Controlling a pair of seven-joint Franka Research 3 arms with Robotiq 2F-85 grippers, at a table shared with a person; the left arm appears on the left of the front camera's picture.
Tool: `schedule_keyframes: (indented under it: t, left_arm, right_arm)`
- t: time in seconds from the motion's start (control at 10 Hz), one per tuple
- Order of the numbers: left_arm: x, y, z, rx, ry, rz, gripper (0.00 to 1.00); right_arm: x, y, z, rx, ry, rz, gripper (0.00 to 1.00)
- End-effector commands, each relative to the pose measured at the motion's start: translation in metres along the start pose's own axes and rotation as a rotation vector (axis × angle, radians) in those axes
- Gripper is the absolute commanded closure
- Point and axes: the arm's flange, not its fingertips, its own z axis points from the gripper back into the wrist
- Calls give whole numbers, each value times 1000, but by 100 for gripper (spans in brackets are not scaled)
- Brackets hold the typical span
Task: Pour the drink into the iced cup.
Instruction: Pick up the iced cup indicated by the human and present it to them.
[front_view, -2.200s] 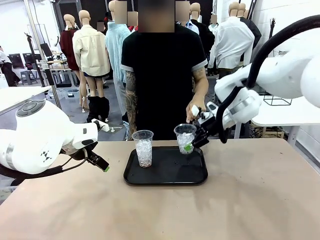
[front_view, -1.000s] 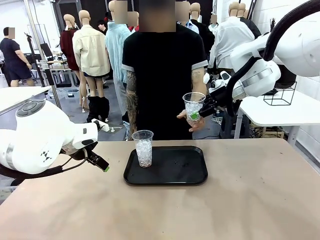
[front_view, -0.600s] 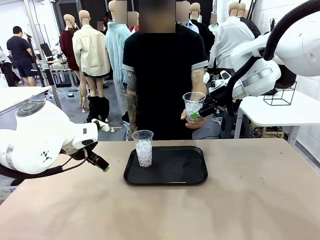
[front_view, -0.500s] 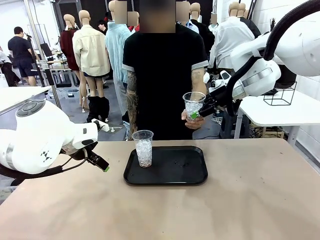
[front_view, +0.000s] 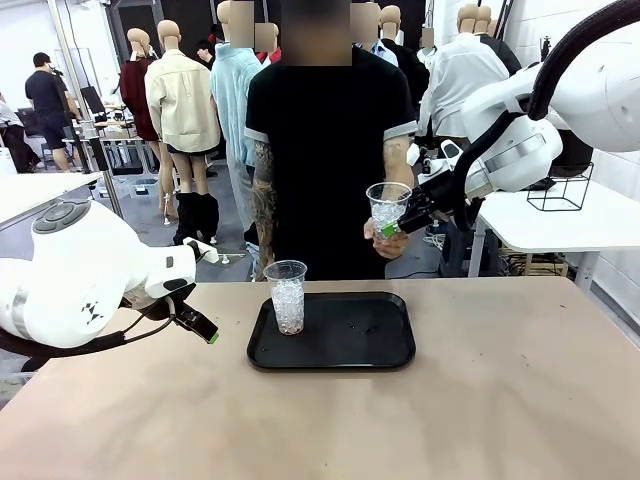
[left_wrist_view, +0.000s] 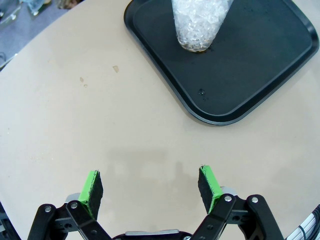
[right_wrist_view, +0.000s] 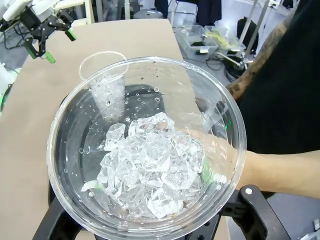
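One iced cup (front_view: 385, 203), grasped by right gripper (front_view: 393, 223) beyond table's (front_view: 500, 380) far edge, person's hand (front_view: 389, 243) underneath; left gripper (left_wrist_view: 150, 182) released.

A tan desk (front_view: 480, 400) spans the lower frame. At right stands a white table (front_view: 570, 225) carrying a black wire basket (front_view: 555, 190), with a white wall (front_view: 560, 25) above. Another white table (front_view: 35, 190) sits at left, over grey floor (front_view: 140, 205).
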Motion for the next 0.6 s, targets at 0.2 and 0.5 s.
schedule_keyframes:
  t: [0.2,0.5]
  left_arm:
    - [0,2,1,0,-2,3,0]
    - [0,2,1,0,-2,3,0]
  right_arm:
    - [-18,36,36,-12,-43,5,0]
    - [-58,99,93,-61,-100,-3,0]
